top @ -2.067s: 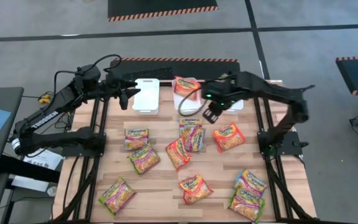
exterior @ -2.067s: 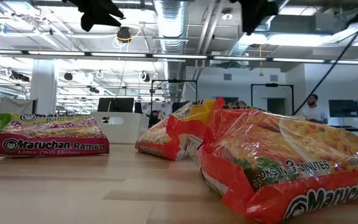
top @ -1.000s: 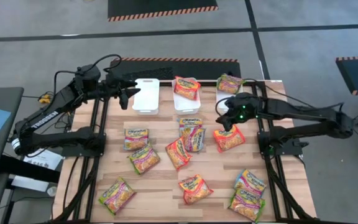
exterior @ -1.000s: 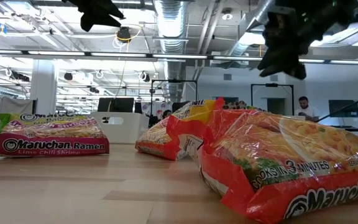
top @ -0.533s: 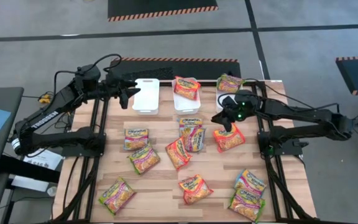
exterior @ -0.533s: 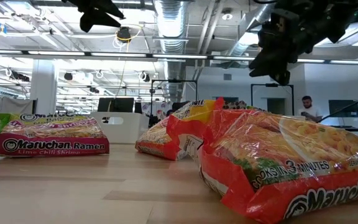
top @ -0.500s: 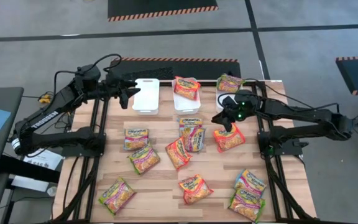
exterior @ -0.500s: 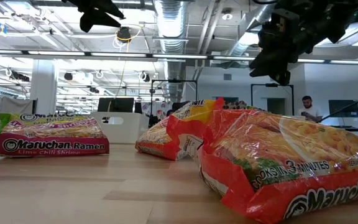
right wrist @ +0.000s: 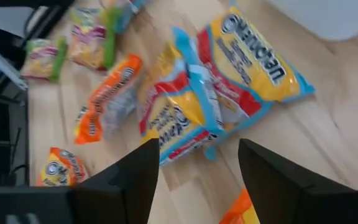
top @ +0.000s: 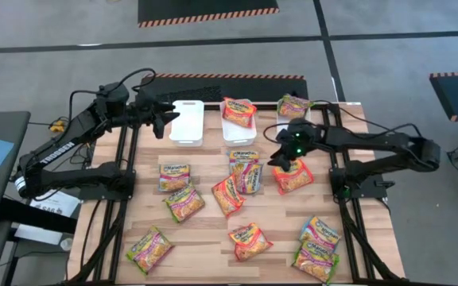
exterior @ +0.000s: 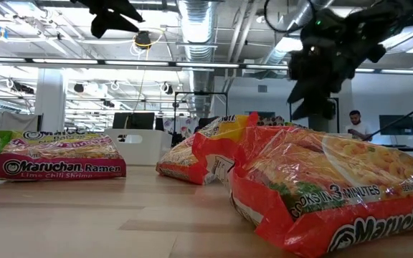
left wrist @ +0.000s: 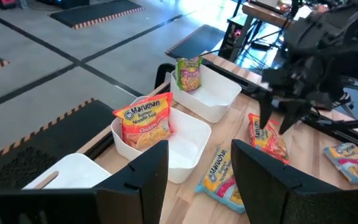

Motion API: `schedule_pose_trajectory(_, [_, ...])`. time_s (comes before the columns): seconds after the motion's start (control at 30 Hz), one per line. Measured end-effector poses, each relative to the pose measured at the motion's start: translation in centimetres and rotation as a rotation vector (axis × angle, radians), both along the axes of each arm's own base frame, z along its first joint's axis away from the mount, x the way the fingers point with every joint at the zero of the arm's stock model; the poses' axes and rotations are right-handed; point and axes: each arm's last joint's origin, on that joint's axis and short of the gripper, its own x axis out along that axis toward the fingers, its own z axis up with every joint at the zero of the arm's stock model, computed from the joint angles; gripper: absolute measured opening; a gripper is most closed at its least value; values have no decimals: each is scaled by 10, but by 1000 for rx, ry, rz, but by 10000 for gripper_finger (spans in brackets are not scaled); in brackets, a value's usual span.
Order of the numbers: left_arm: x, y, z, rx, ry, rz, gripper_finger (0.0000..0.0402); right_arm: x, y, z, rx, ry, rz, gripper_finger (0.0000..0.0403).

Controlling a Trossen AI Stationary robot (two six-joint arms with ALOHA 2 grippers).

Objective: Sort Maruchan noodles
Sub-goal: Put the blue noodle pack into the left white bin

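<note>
High view: 3 white bins [top: 188, 121] line the tabletop's [top: 205, 232] far edge (2 hold a packet), Maruchan noodles [top: 245, 176] scattered nearer. The right pincer [top: 283, 159], spread, hovers over an orange packet [top: 293, 175]; the left pincer [top: 162, 125], spread and empty, waits beside the bins.

Right wrist view: glossy yellow, blue-edged packets [right wrist: 229, 87] overlap.

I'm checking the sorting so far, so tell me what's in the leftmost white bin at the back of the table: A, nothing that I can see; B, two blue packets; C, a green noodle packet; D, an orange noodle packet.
A: from above, the leftmost white bin shows only its bare white floor, while the middle bin holds an orange packet.
</note>
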Motion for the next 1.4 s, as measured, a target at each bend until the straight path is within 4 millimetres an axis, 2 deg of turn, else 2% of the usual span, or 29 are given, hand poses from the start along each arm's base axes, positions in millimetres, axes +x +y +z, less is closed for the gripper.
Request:
schedule_pose_trajectory(0.2, [0, 0, -2, -20, 17, 1, 162, 9, -6, -19, 59, 71, -32, 245])
schedule_pose_trajectory(0.6, [0, 0, -2, -17, 19, 0, 162, 30, -14, -48, 76, 63, 19, 244])
schedule_pose_trajectory(0.83, [-1, -1, -5, -33, 41, 2, 162, 41, -15, -57, 103, -3, 105, 244])
schedule_pose_trajectory(1.07, [-1, -1, -6, -44, 48, 4, 162, 48, -18, -64, 119, -33, 93, 243])
schedule_pose_trajectory(1.23, [-1, -1, -6, -45, 47, 5, 162, 55, -13, -69, 140, -40, 99, 222])
schedule_pose_trajectory(1.4, [-2, -1, -6, -45, 47, 6, 162, 60, -4, -67, 151, -37, 128, 170])
